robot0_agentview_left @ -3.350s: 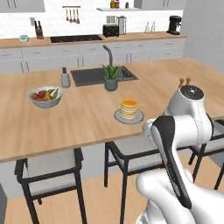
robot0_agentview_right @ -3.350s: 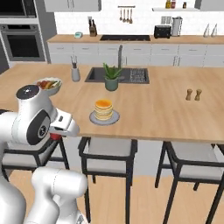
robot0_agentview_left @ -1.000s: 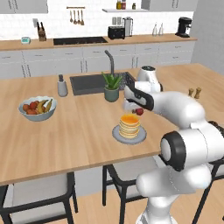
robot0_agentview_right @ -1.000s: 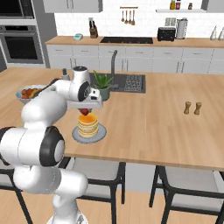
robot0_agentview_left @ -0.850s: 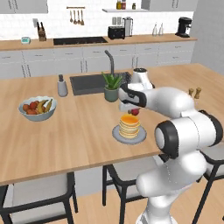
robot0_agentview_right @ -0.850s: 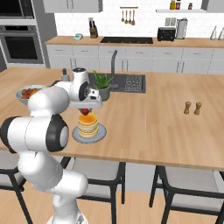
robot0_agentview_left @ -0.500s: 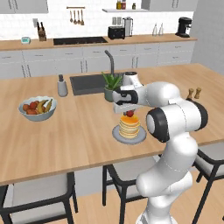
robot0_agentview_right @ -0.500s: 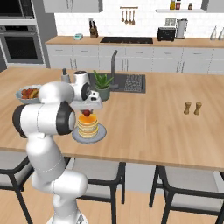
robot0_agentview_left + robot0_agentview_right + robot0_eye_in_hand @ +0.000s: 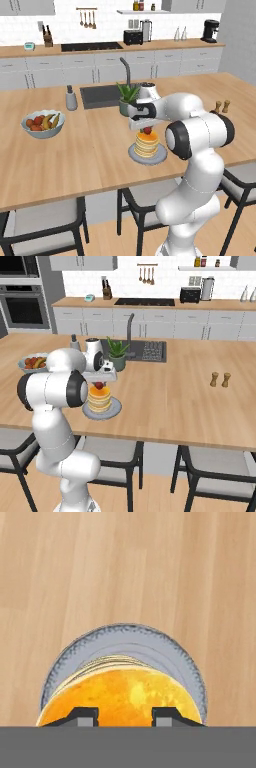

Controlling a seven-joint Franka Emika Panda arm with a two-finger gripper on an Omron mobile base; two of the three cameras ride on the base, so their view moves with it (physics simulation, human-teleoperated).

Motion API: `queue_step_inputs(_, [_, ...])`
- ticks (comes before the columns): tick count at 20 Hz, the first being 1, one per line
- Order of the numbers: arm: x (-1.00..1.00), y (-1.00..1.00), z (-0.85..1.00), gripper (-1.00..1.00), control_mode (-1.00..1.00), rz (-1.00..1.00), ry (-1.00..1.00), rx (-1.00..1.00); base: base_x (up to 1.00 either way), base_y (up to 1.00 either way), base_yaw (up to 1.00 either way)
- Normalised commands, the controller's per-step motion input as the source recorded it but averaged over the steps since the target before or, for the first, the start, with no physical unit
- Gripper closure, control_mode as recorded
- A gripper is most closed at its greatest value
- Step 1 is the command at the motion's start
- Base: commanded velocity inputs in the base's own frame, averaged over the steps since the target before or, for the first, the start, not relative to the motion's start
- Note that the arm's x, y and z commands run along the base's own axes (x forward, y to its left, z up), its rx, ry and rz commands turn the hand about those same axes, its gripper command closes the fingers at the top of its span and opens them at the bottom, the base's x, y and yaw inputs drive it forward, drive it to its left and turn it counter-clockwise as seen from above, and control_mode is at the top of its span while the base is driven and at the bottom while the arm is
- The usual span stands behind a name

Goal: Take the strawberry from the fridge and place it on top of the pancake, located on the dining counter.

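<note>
The pancake [image 9: 146,145] [image 9: 100,399] [image 9: 120,694] is a short tan-yellow stack on a round grey plate [image 9: 134,156] [image 9: 115,408] [image 9: 150,647] near the front of the dining counter [image 9: 75,155] [image 9: 175,396]. The small dark-red strawberry [image 9: 146,131] [image 9: 99,385] sits right at the top of the stack. My gripper [image 9: 145,126] [image 9: 99,381] [image 9: 127,714] points down over it, its fingers closed on the strawberry. In the hand view the fingertips [image 9: 84,714] stand just above the top pancake and the strawberry itself is hidden. The fridge is out of view.
A pale bowl of mixed fruit [image 9: 43,122] [image 9: 34,362] stands to the left. A potted plant [image 9: 127,97] [image 9: 117,353], the sink [image 9: 100,95] and a grey shaker [image 9: 71,98] lie behind the plate. Two small shakers [image 9: 221,106] [image 9: 220,379] stand to the right. Stools line the counter's front edge.
Over the last few seconds the gripper has come down over the stack, bringing the strawberry from above the pancake onto its top. The wrist has swung inward toward the plate.
</note>
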Motion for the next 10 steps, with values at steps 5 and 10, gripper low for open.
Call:
queue_step_inputs(5, [-0.01,-0.03,-0.01,-1.00,-1.00,0.00,-0.03,0.00,0.00,0.00,0.00])
queue_step_inputs(10, [-0.02,-0.02,0.00,-1.00,-1.00,0.00,-0.05,0.00,0.00,0.00,0.00])
